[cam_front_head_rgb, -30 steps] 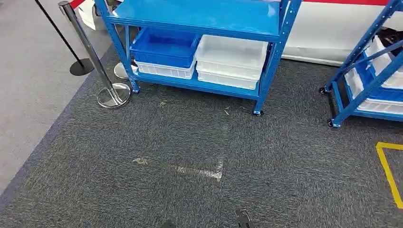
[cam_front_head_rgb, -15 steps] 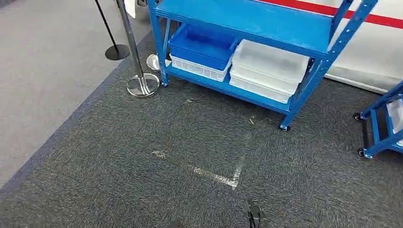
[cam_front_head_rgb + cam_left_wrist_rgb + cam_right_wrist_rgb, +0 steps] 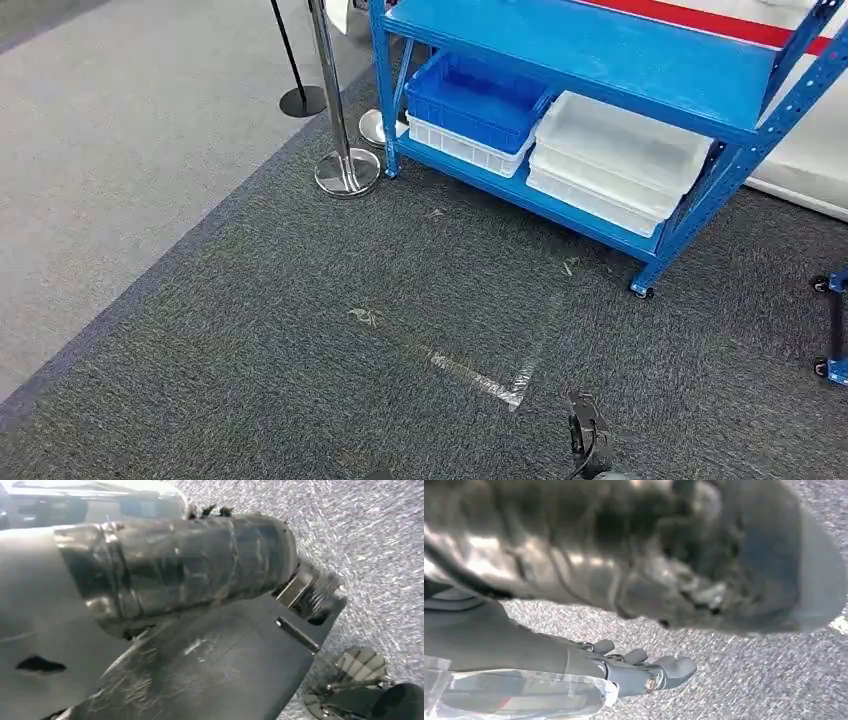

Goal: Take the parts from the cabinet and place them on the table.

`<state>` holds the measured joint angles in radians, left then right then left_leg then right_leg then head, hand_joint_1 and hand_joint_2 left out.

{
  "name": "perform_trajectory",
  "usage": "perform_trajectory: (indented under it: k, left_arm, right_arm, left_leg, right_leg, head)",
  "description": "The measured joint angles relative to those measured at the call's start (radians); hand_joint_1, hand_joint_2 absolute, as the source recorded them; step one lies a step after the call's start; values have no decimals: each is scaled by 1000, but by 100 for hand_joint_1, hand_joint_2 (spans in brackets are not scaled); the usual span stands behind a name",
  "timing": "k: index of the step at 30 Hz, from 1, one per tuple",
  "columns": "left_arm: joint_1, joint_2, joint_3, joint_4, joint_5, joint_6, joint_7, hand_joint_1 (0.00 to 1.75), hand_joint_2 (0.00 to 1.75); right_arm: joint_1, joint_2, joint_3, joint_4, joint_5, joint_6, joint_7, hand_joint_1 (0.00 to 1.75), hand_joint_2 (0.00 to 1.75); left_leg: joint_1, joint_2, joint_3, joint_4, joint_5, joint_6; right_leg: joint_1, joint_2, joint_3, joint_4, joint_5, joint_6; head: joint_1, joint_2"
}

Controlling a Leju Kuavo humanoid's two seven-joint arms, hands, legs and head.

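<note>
A dark grey carpet (image 3: 300, 380) is covering the floor ahead of the robot, and a lighter grey strip of flooring (image 3: 110, 150) is running along its far left side. A worn tape corner mark (image 3: 505, 385) is lying on the carpet just ahead of the right hand (image 3: 644, 672).

One blue shelf rack (image 3: 600, 60), the cabinet of the task, is standing well beyond the right hand, on small wheels. On its bottom shelf one blue bin (image 3: 475, 100) is sitting stacked on a white bin (image 3: 460, 150), and beside them two more white bins (image 3: 615, 165) are stacked together. No parts can be made out inside the bins from here. Two chrome stanchion posts (image 3: 340, 120) are standing to the left of the rack, with one thin black post (image 3: 295, 70) further off. A wheeled foot of a second blue rack (image 3: 835, 335) is showing at the far right.

The right hand is hanging down over the carpet, its dark fingers (image 3: 674, 667) lying loosely apart and gripping nothing. Whether the left hand is spread or curled cannot be told.
</note>
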<state>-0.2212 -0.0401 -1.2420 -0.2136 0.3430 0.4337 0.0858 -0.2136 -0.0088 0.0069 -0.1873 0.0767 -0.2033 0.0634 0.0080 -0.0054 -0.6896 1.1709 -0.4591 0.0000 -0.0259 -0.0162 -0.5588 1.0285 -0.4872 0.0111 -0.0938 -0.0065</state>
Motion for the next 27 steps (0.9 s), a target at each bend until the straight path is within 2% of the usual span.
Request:
perform_trajectory:
  k: [1,2,4,5,6,7,8,9,10,11,12,13,14,15,16,17,18,19,20,21,22,27]
  left_arm:
    - [-1,0,-2,0,0,1,2,0,0]
    - [-5,0,-3,0,0,2,5,0,0]
    - [-9,-1,-4,0,0,5,8,0,0]
    - [-7,0,-5,0,0,5,10,0,0]
    - [-6,0,-8,0,1,6,11,0,0]
    - [-5,0,-9,0,1,6,12,0,0]
    - [-6,-1,-10,0,1,7,12,0,0]
    - [-8,-1,-10,0,1,7,12,0,0]
    - [-10,-1,-10,0,1,7,12,0,0]
    - [-9,-1,-10,0,1,7,11,0,0]
    - [-7,0,-11,0,1,7,11,0,0]
    - [-6,0,-11,0,1,7,12,0,0]
    - [-6,0,-12,0,1,7,12,0,0]
    - [-6,0,-12,0,1,7,11,0,0]
    - [-6,-1,-13,0,0,7,11,0,0]
    - [-5,-1,-13,0,1,7,11,0,0]
    - [-6,0,-13,0,2,7,12,0,0]
    - [-9,0,-13,0,2,7,12,0,0]
    - [-7,0,-13,0,2,6,12,0,0]
    - [-7,0,-14,0,2,6,11,0,0]
    - [-8,0,-14,0,2,6,11,0,0]
    - [-8,0,-14,0,2,6,11,0,0]
  right_arm:
    - [-2,-1,-4,0,-2,0,-2,0,0]
    - [-5,-2,-7,0,-4,0,-4,0,0]
    - [-12,-8,-8,-1,-7,0,-5,0,0]
    - [-11,-9,-8,-1,-7,0,-5,0,0]
    - [-11,-9,-8,-2,-7,0,-5,0,0]
    - [-11,-10,-9,-3,-7,1,-5,0,0]
    - [-11,-13,-9,-3,-7,1,-7,0,0]
    - [-12,-13,-9,-3,-7,2,-7,0,0]
    - [-12,-14,-9,-3,-8,2,-8,0,0]
    - [-10,-15,-9,-3,-8,2,-8,0,0]
    - [-8,-17,-9,-3,-9,3,-9,0,0]
    - [-7,-17,-9,-3,-10,3,-9,0,0]
    - [-5,-18,-9,-3,-10,3,-9,0,0]
    - [-5,-18,-9,-3,-11,4,-11,0,0]
    - [-5,-19,-9,-3,-12,4,-13,0,0]
    - [-4,-19,-9,-2,-12,4,-15,0,0]
    - [-5,-19,-9,-2,-13,6,-18,0,0]
    - [-4,-19,-9,-3,-15,6,-20,0,0]
    - [0,-20,-9,-3,-15,6,-20,0,0]
    - [2,-20,-9,-3,-15,6,-21,0,0]
    - [1,-20,-9,-3,-16,7,-21,0,0]
    - [1,-20,-9,-3,-16,7,-21,0,0]
  left_leg:
    - [0,7,53,-93,32,7]
    - [-6,12,70,-123,2,10]
    - [-12,9,76,-139,2,25]
    - [-8,6,73,-147,-1,31]
    - [-9,3,92,-150,-2,37]
    - [-7,0,106,-158,-2,43]
    - [-8,2,117,-160,-7,50]
    - [-9,1,123,-160,-10,55]
    - [-11,0,129,-160,-15,61]
    - [-13,-1,136,-160,-22,64]
    - [-15,-5,145,-160,-31,64]
    - [-16,-9,154,-160,-37,64]
    - [-15,-12,168,-160,-48,62]
    - [-15,-14,182,-160,-58,60]
    - [-15,-15,199,-160,-73,55]
    - [-17,-15,199,-158,-87,49]
    - [-18,-18,210,-154,-95,44]
    - [-18,-18,203,-160,-104,37]
    - [-15,-17,223,-151,-99,30]
    - [-17,-17,223,-145,-94,25]
    - [-17,-17,218,-134,-98,23]
    - [-16,-15,215,-127,-98,22]
  right_leg:
    - [-1,-1,6,0,-4,5]
    - [5,-3,8,-1,-8,10]
    - [4,-5,13,-12,-4,26]
    - [7,-5,17,-6,2,33]
    - [4,-5,24,-8,0,37]
    - [1,-3,12,9,-9,40]
    - [0,3,-2,49,-24,40]
    - [4,5,-40,116,-51,40]
    - [6,7,-95,205,-82,40]
    - [7,10,-144,272,-102,41]
    - [7,11,-181,301,-107,44]
    - [6,11,-188,289,-96,45]
    - [6,11,-179,238,-66,42]
    - [6,11,-160,171,-23,39]
    - [4,12,-129,75,51,36]
    - [4,12,-123,18,117,31]
    - [11,10,-125,20,67,21]
    - [16,10,-112,20,79,15]
    - [17,13,-106,15,77,5]
    - [18,12,-97,14,68,-3]
    - [12,14,-83,14,65,-9]
    - [12,14,-78,13,64,-10]
  head:
    - [1,0]
    - [2,0]
    - [3,0]
    - [2,0]
    - [5,0]
    - [5,0]
    - [10,0]
    - [11,0]
    - [12,0]
    - [12,0]
    - [11,0]
    - [12,0]
    - [12,0]
    - [13,0]
    - [14,0]
    - [17,0]
    - [14,0]
    - [14,0]
    - [14,0]
    - [14,0]
    - [14,0]
    - [13,0]
